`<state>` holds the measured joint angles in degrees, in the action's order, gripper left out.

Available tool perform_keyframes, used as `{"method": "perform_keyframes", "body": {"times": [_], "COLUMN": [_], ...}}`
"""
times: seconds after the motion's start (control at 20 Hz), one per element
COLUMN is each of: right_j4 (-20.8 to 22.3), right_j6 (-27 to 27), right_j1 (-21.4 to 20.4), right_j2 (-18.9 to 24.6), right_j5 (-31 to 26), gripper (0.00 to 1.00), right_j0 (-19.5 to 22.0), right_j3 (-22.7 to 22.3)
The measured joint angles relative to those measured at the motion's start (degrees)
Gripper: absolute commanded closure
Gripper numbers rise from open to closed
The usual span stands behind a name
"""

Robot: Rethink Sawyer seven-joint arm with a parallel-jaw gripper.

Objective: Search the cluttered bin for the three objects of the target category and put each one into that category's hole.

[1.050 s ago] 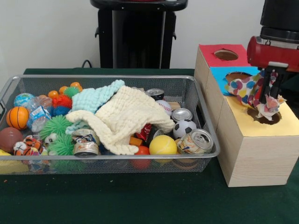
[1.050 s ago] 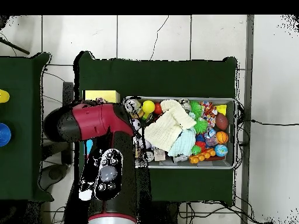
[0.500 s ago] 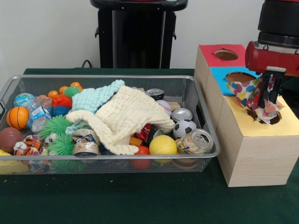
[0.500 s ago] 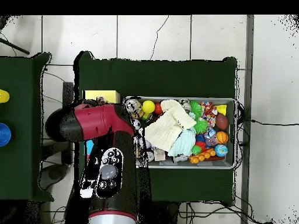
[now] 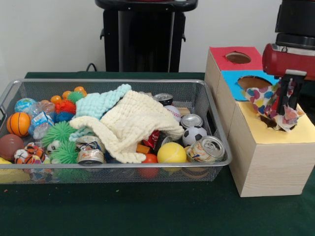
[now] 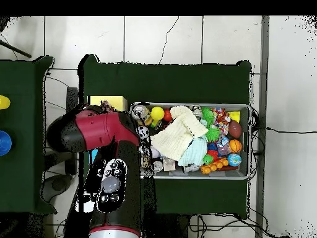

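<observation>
A cloth with coloured spots (image 5: 266, 98) hangs over the hole in the yellow top (image 5: 298, 135) of the wooden box at the right. My gripper (image 5: 284, 105) comes down from the red arm and is shut on this cloth, with its black fingers (image 5: 282, 96) among the folds. Part of the dark hole (image 5: 268, 121) shows under the cloth. In the wire bin (image 5: 123, 81) lie a cream cloth (image 5: 135, 120) and a mint cloth (image 5: 101, 103) on top of the clutter. In the overhead view the red arm (image 6: 105, 133) hides the gripper and most of the box (image 6: 108, 101).
The box also has a blue section (image 5: 230, 78) and a red section with its own hole (image 5: 238, 57). The bin (image 6: 249, 142) holds several cans (image 5: 209, 147), balls such as a yellow one (image 5: 171, 153), and green spiky toys (image 5: 59, 132). A black pedestal (image 5: 142, 34) stands behind.
The gripper and the spotted cloth have shifted a little to the right over the yellow hole. The bin's contents have not moved.
</observation>
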<state>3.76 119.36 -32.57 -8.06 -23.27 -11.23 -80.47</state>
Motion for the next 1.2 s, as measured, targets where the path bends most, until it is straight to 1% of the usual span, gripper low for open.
{"method": "perform_keyframes", "body": {"times": [0.55, 0.9, 1.2], "right_j4": [-1.65, -3.62, -4.41], "right_j6": [0.00, 0.00, 0.00], "right_j1": [1.76, 1.99, 1.89], "right_j2": [-0.68, -1.05, -1.26], "right_j5": [6.51, 10.80, 13.16], "gripper": [1.00, 1.00, 1.00], "right_j0": [-0.90, -1.43, -1.56], "right_j3": [-0.76, -3.48, -4.73]}}
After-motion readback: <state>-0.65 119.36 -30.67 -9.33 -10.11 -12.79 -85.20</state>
